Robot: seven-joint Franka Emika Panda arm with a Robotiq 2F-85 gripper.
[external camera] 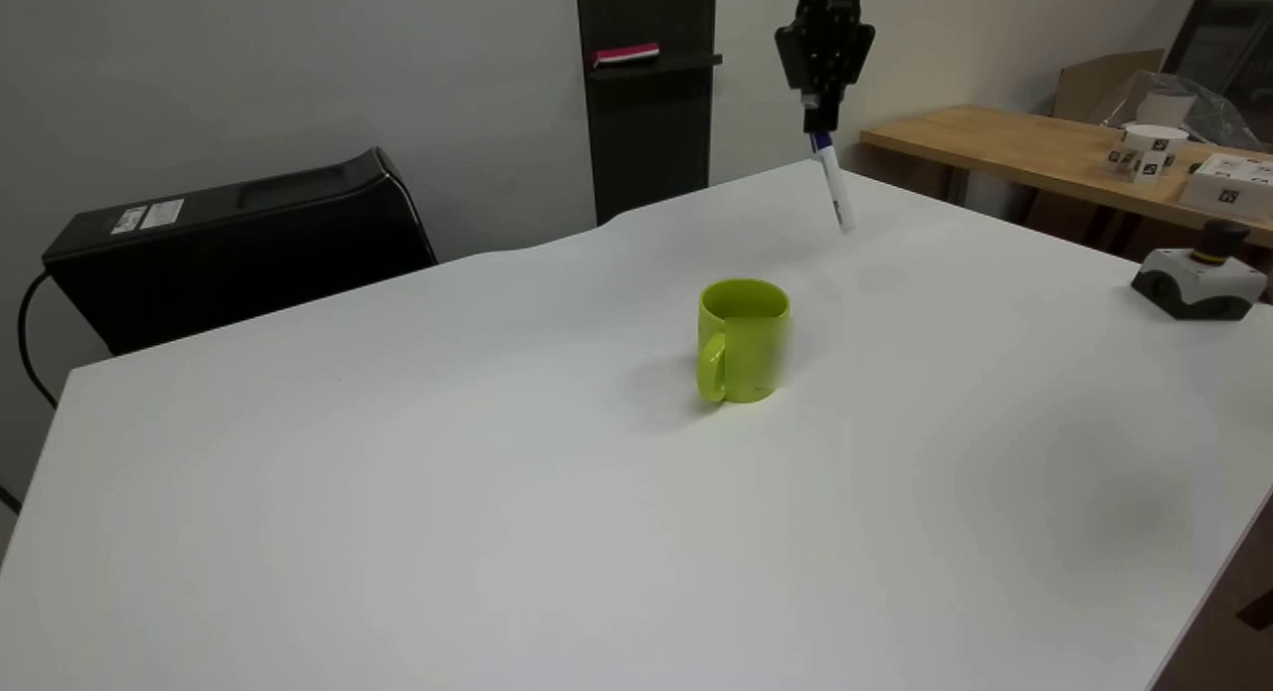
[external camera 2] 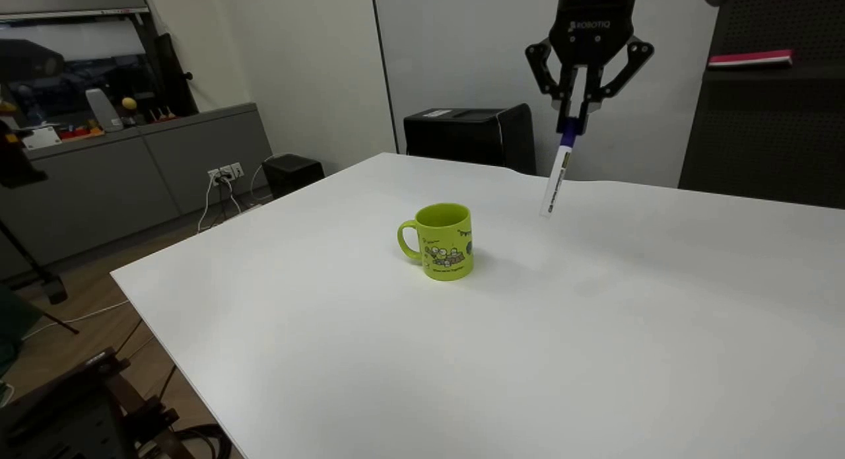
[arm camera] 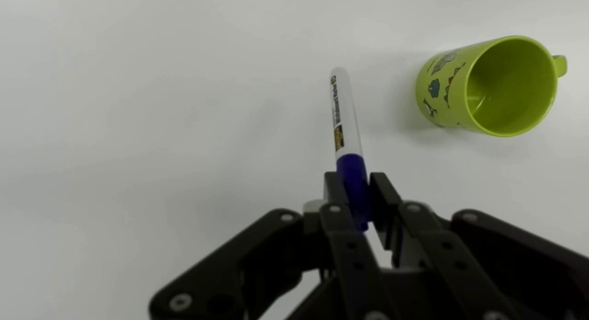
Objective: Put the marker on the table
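The marker has a white barrel and a dark blue cap. It shows in both exterior views (external camera: 836, 192) (external camera 2: 558, 176) and in the wrist view (arm camera: 344, 113). My gripper (external camera: 821, 124) (external camera 2: 573, 124) (arm camera: 354, 182) is shut on the cap end. The marker hangs down from the fingers, slightly tilted, with its barrel end lowest. The gripper holds it above the white table (external camera: 448, 502) (external camera 2: 561, 366) (arm camera: 138, 103). The barrel end looks apart from the table top, though the exact height is hard to judge. Part of the cap is hidden between the fingers.
A lime-green mug (external camera: 712, 323) (external camera 2: 446, 251) (arm camera: 444, 92) stands upright on the table, beside the held marker. A white and black button box (external camera: 1198, 281) is at the table's side. A light wooden table (external camera: 980, 139) with boxes stands behind. Black cases (external camera: 249, 234) (external camera 2: 472, 139) stand past the table's edge.
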